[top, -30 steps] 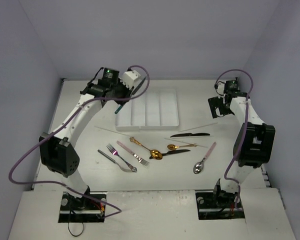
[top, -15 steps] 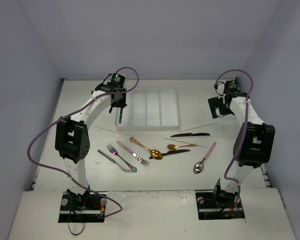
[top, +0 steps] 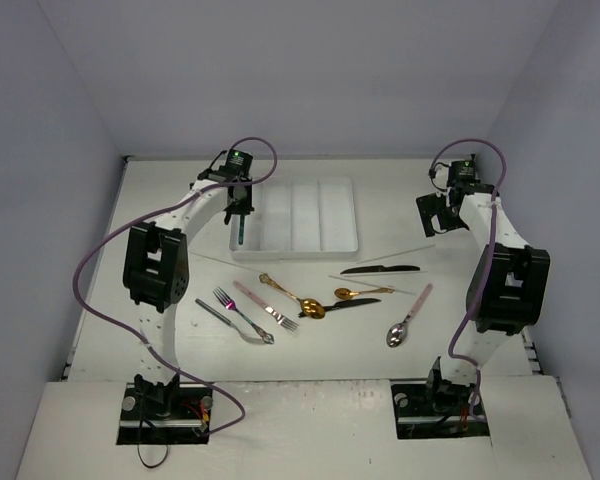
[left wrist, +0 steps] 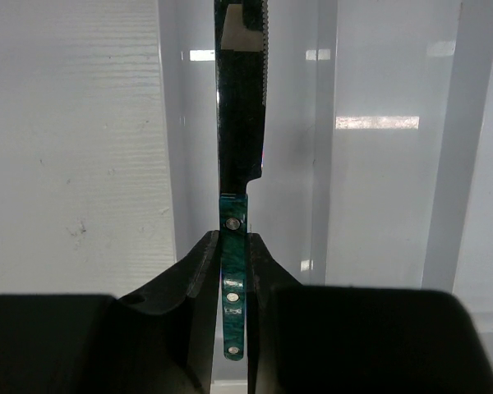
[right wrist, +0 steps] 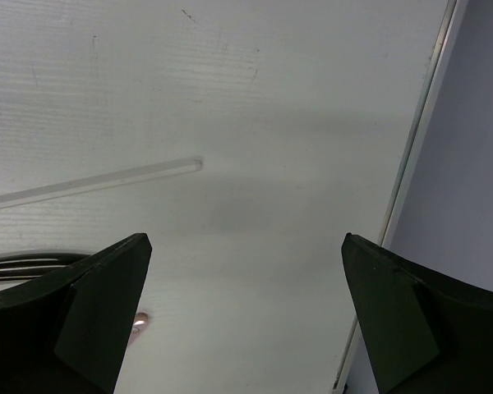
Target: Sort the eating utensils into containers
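left gripper [top: 239, 205]: you have it clamped on the teal-handled knife [top: 240, 234]; in the left wrist view the fingers [left wrist: 199, 271] pinch the riveted handle [left wrist: 232, 271] from both sides.
knife: blade [left wrist: 241, 123] runs straight out from the gripper, tip toward 12 o'clock in the top view; it sits over the leftmost compartment [left wrist: 287, 164], between the outer wall and the first divider; whether it touches the floor of the compartment, cannot tell.
tray [top: 356, 215]: white, at 12 o'clock of the loose cutlery on the table [top: 400, 190].
right gripper [top: 435, 212]: fingers wide apart, holding nothing; it hangs at 3 o'clock of the tray, well apart from it; your right wrist view shows bare table between the fingers [right wrist: 107, 287] and one pale chopstick [right wrist: 99, 182] at 10 o'clock.
loose utensils: black knife [top: 380, 269], gold spoon [top: 292, 296], pink-handled spoon [top: 410, 315] and silver fork [top: 238, 322] lie at 6 o'clock of the tray, all outside it.
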Controlling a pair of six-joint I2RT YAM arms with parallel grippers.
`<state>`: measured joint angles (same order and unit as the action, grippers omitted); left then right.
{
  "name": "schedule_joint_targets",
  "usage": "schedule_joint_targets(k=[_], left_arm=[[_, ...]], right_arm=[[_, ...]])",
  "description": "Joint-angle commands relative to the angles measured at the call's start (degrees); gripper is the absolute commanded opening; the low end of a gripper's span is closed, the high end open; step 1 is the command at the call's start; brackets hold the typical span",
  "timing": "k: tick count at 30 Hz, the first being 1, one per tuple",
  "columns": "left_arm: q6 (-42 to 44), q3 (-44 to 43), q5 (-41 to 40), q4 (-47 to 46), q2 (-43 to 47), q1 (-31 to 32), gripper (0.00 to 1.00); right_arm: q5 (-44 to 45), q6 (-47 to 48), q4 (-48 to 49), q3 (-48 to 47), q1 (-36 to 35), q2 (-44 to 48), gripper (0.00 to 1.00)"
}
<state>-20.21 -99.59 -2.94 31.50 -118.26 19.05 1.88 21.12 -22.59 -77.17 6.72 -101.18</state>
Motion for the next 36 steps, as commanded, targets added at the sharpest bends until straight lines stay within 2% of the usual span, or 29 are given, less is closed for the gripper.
schedule_joint_targets(k=[1,4,10,13,16,19,21,23,24,27,28,30,32,34,36], left_arm=[[-1.9,-3.6,1.5,-2.7,0.8,-0.3,0.00],[-1.9,-3.8,2.7,-2.1,0.1,-0.3,0.00],[-2.3,-3.3,5.5,-1.3,0.3,-0.2,0.12],[-2.0,-2.5,6.4,-1.4,1.5,0.0,0.29],[-0.9,-2.3,6.5,-1.6,3.3,0.0,0.55],[1.2,-3.1,6.9,-1.8,5.7,-0.1,0.57],[5.5,-2.5,9.4,-3.8,9.0,-0.5,0.57],[16.1,-0.7,16.0,-6.4,13.8,-1.0,0.57],[24.6,0.9,22.7,-6.0,16.6,-1.4,0.57],[45.1,7.3,41.7,-0.4,23.4,-4.3,0.57],[53.6,9.9,45.6,4.4,25.6,-4.7,0.57],[72.1,14.1,47.6,16.9,28.7,-5.0,0.57],[83.7,16.9,45.3,24.3,30.0,-4.9,0.56],[93.4,22.7,43.1,28.2,32.5,-4.8,0.55],[99.4,27.7,40.8,29.2,34.6,-4.9,0.54]], right_arm=[[1.6,0.3,-0.3,-2.3,0.3,-0.5,1.00],[1.7,0.3,-0.4,-2.8,0.3,-0.6,1.00],[1.8,0.4,-0.4,-3.3,0.3,-1.1,1.00],[1.7,0.3,-0.4,-3.7,0.3,-1.2,1.00],[1.5,0.2,-0.4,-3.7,0.3,-1.2,1.00],[1.3,0.1,-0.5,-3.6,0.3,-1.3,1.00],[1.1,0.1,-0.5,-3.5,0.3,-1.2,1.00],[1.1,0.1,-0.5,-3.5,0.3,-1.2,1.00],[1.1,0.1,-0.5,-3.5,0.3,-1.0,1.00],[0.9,0.2,-0.5,-3.2,0.3,-0.8,1.00],[0.9,0.2,-0.5,-3.1,0.3,-0.8,1.00],[1.0,0.2,-0.5,-2.8,0.3,-0.8,1.00],[1.0,0.4,-0.4,-2.4,0.3,-0.6,1.00],[1.0,0.4,-0.5,-2.0,0.4,-0.5,1.00],[1.1,0.5,-0.5,-1.6,0.3,-0.4,1.00]])
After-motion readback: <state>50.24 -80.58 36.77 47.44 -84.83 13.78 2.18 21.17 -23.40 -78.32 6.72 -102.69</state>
